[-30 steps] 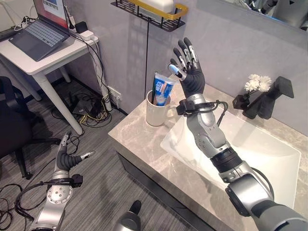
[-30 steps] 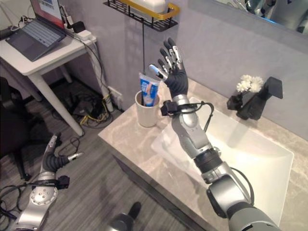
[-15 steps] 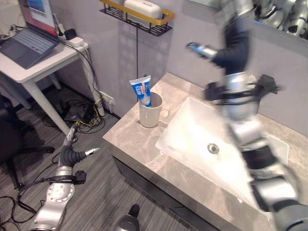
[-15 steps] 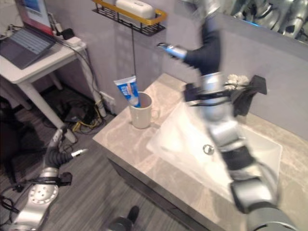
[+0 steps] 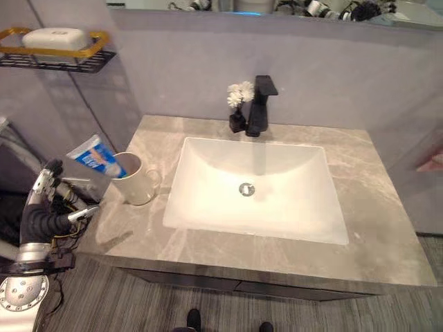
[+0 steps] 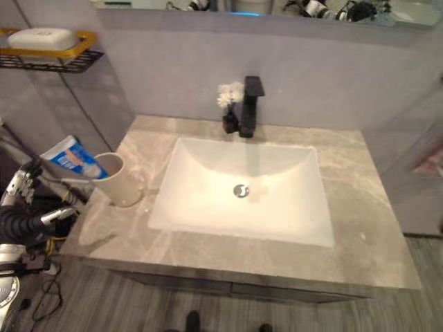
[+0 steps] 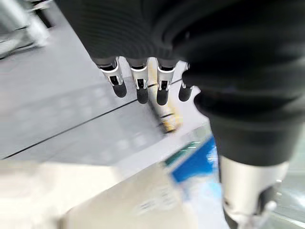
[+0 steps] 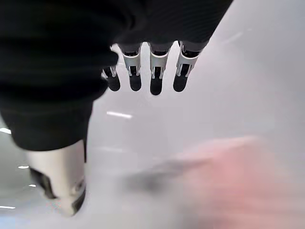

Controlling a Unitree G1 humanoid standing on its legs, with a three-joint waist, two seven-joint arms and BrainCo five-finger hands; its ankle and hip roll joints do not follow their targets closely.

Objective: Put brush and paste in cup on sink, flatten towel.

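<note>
Paste in cup | left hand beside — seemingly apart, relaxed

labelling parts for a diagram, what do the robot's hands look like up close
Both hands match. The left hand has a dark ribbed cover over its back and wrist, silver fingers with dark rounded tips, and a silver thumb. The right hand shows the same.

A blurred pink shape shows past the right hand; what it is cannot be told.
</note>
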